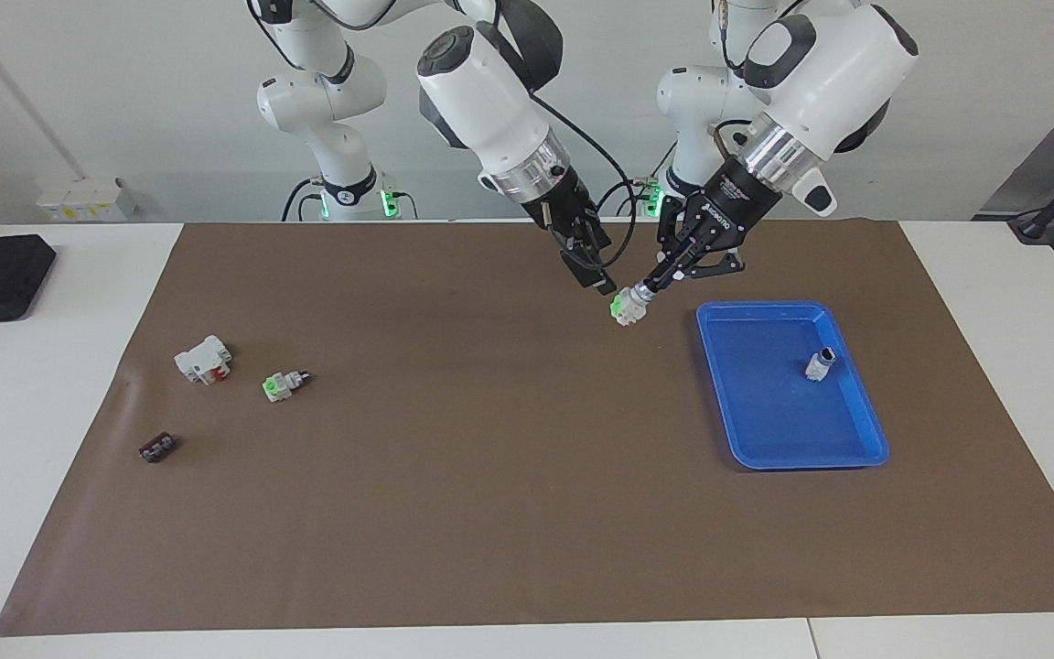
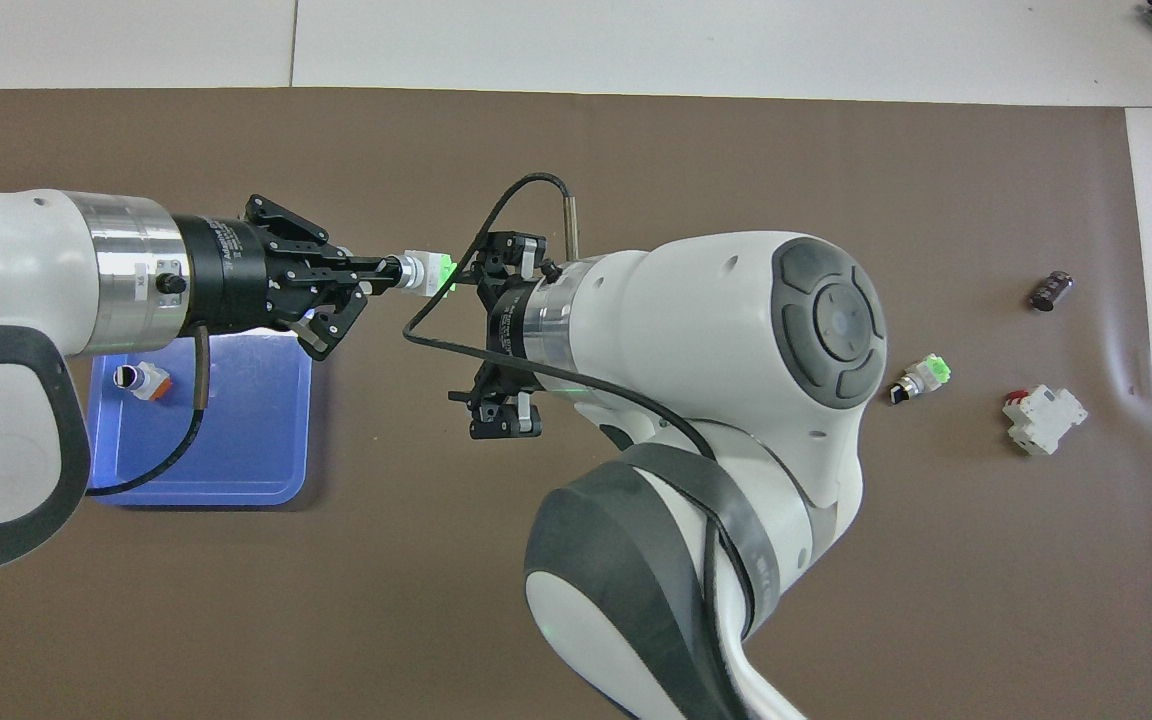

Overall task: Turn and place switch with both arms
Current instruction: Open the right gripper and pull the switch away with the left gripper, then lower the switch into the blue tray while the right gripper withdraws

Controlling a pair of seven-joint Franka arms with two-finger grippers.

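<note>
Clearly the switch (image 1: 627,307) is small, light and rigid, with smooth plastic faces that could slip. It hangs in the air over the brown mat near the blue tray (image 1: 856,453), pinched at its cylindrical end by the left end effector (image 1: 644,289), closed on it. The right end effector (image 1: 596,276) stands just beside it with fingers spread, holding nothing. The cylindrical end seems the surest hold.

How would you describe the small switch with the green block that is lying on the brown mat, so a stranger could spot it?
Start at the brown mat and go to the right arm's end of the table, where three small parts lie. The white-grey switch with a bright green block lies beside the larger white-and-red block. Alone among the three, it has a green block and a black cylindrical tip.
</note>
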